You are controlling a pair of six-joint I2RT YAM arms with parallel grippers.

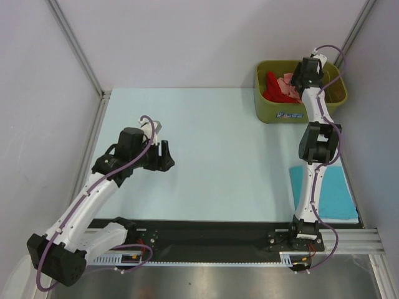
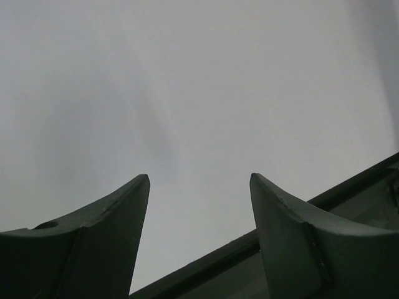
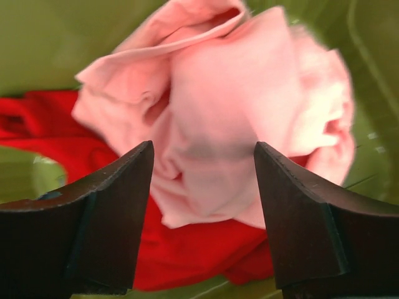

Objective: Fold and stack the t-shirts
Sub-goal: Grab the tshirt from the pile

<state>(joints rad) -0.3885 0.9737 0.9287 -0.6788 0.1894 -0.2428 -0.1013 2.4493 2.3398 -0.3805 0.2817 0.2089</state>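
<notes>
- Our right end effector (image 3: 202, 146) hangs over the salmon-pink t-shirt (image 3: 249, 93), fingers apart and holding nothing.
- That shirt lies bunched on the red t-shirt (image 3: 187, 255) in the olive tub (image 1: 268, 109); we see no clear long axis.
- The turquoise t-shirt (image 1: 336, 193) lies flat at the near right of the surface (image 1: 218, 156), partly behind the right arm (image 1: 312, 180).
- The left end effector (image 2: 199, 177) is spread and empty.

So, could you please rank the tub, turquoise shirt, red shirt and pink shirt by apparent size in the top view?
tub
turquoise shirt
red shirt
pink shirt, though the right arm hides part of it
</notes>
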